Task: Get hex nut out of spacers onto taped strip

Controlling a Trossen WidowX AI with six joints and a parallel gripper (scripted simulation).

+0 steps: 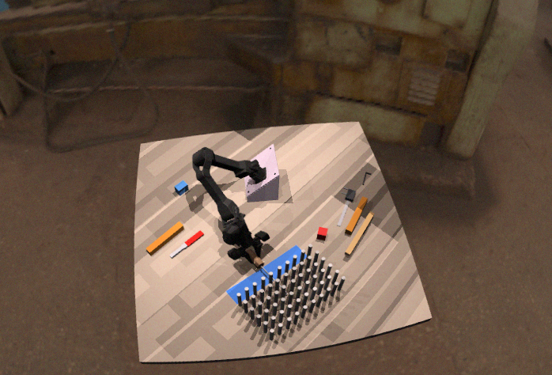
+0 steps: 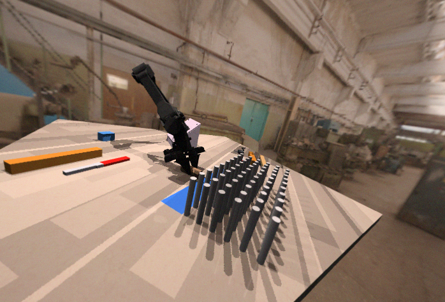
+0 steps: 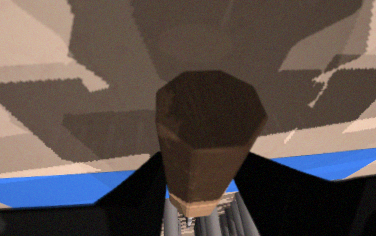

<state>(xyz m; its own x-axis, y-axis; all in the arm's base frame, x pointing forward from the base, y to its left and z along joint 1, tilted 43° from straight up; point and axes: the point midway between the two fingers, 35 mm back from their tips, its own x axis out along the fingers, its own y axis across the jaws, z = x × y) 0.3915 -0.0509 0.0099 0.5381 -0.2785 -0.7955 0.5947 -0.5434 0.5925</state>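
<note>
While the gripper point(image 1: 251, 255) clamps one wooden-handled tool point(image 1: 255, 257), two orange bars point(image 1: 164, 237) lie apart; one blue strip point(image 1: 266, 274).

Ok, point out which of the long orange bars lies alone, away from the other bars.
The orange bar beside the red-and-white stick, left of the arm. The other orange bar lies against a tan wooden bar.

An old factory hall or industrial workshop. Stained plaster walls carry a long pipe run point(image 2: 208, 50), and exposed roof beams point(image 2: 419, 39) recede overhead. A teal double door point(image 2: 254, 119) stands in the far wall, with blurred machinery point(image 2: 322, 142) along the right side and a worn yellow machine housing point(image 1: 374, 66) behind the worktop point(image 1: 188, 318).
</note>
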